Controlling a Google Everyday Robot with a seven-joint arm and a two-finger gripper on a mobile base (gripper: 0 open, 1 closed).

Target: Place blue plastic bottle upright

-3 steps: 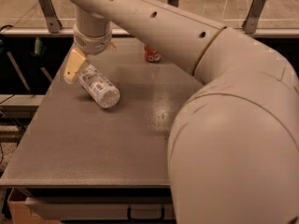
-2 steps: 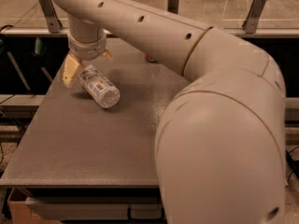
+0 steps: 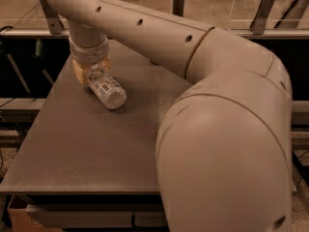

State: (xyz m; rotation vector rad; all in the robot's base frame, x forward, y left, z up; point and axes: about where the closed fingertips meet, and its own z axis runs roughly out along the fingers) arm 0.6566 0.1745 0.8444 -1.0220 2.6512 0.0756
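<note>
Grey table (image 3: 72, 149), blue plastic bottle (image 3: 107, 88) lying on it, claw (image 3: 91, 70) at its far end.

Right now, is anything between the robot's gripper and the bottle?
Nothing. In the camera view the gripper sits right at the far end of the lying blue plastic bottle, with no gap.

It looks like a lab or test room: a plain gray table (image 3: 96, 144), metal rail posts (image 3: 260, 11) behind it, and the gripper (image 3: 91, 71) low over the table's far left.

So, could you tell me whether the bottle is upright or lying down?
Lying down: the bottle rests on its side on the table, base toward the camera, the tool at its far end.
</note>
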